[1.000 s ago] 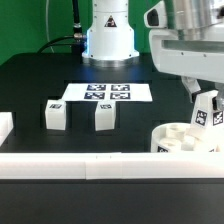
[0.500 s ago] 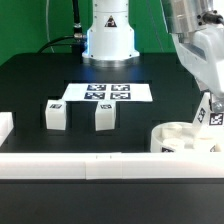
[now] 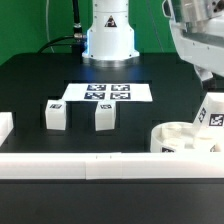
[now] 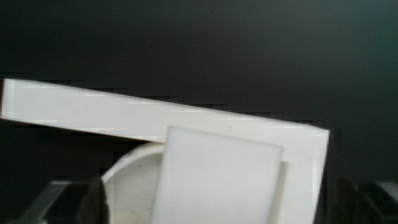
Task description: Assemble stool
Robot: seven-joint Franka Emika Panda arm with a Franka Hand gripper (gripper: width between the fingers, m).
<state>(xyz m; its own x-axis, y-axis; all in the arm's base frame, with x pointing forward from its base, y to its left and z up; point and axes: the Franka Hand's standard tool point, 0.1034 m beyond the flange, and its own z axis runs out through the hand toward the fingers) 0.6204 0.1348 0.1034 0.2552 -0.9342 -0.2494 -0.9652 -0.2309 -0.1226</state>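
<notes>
The round white seat [image 3: 180,139] lies at the exterior view's right, against the front rail. One blocky tagged leg [image 3: 211,113] stands in it, leaning a little. My gripper [image 3: 207,73] hangs at the top of that leg, jaws open on either side of it. In the wrist view the leg [image 4: 222,170] fills the space between my dark fingertips [image 4: 68,202], with the seat's curved rim [image 4: 125,178] beside it. Two more legs [image 3: 55,114] [image 3: 104,116] stand on the black table in front of the marker board [image 3: 105,92].
A long white border rail [image 3: 90,166] runs along the front edge, and it also shows in the wrist view [image 4: 89,105]. A white rail end [image 3: 4,126] sits at the exterior view's left. The robot base [image 3: 108,35] stands at the back.
My gripper has let go of the leg standing in the seat and risen up and to the exterior view's right. The leg stays in place.
</notes>
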